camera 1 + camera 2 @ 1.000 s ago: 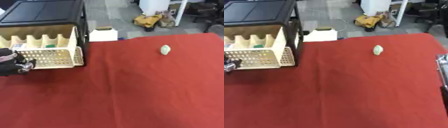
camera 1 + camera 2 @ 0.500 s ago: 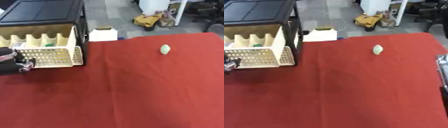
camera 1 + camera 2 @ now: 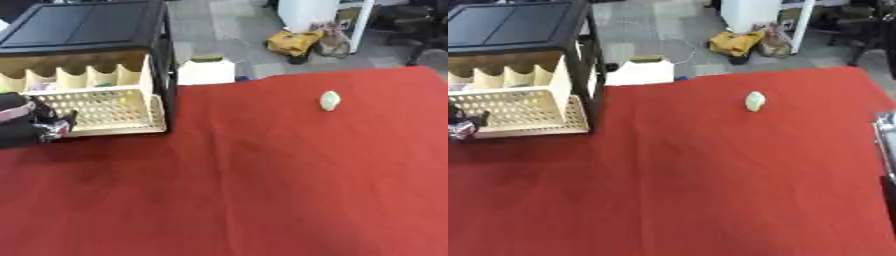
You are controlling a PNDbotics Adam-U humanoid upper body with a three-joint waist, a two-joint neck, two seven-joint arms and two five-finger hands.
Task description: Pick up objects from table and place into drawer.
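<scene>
A cream mesh-fronted drawer (image 3: 103, 107) stands pulled out of the black cabinet (image 3: 87, 25) at the table's far left. My left hand (image 3: 28, 126) is at the drawer front's left end, fingers curled against its edge. Small items, one of them green, lie inside the drawer, too small to make out. A small pale green object (image 3: 329, 100) lies alone on the red cloth at the far right, well away from both hands. Only a black and silver sliver of my right hand (image 3: 886, 145) shows, at the right edge of the right eye view.
The red tablecloth (image 3: 262, 190) covers the whole table. Beyond the far edge, on the floor, are a white box (image 3: 206, 72), a yellow bag (image 3: 293, 42) and a white cabinet (image 3: 311, 12).
</scene>
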